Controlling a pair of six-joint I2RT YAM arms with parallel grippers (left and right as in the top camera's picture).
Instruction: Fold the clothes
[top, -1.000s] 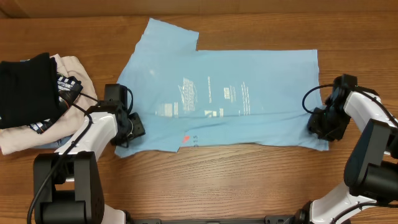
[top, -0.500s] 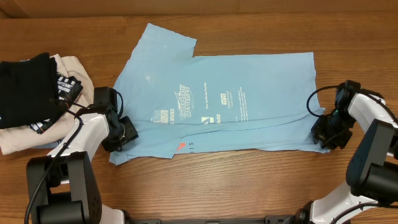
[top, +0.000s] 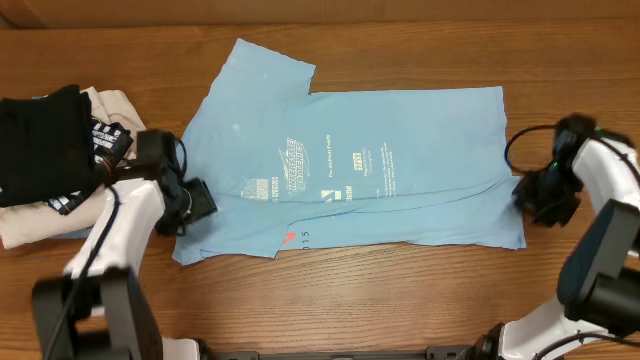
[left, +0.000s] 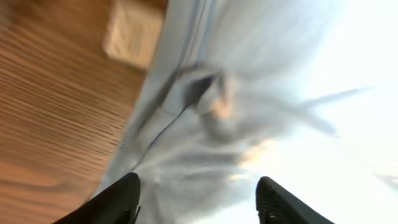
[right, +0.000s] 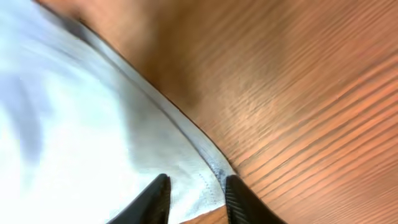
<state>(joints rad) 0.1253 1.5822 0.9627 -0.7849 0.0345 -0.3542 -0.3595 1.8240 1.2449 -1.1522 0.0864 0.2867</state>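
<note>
Wooden bench (top: 400, 300) is carrying the sky-blue T-shirt (top: 420, 130) spread out; left jaws are hovering wide apart over its edge, right jaws sitting slightly apart at its hem.

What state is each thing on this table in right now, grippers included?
T-shirt: spread flat, print up, one sleeve out at the far left, near side folded in.
Left gripper: jaws open, over the shirt's left edge.
Right gripper: jaws open, at the shirt's near right corner, cloth lying flat.
Black garment: folded, on top of the left pile.
Cream garment: folded, in the middle of that pile.
</note>
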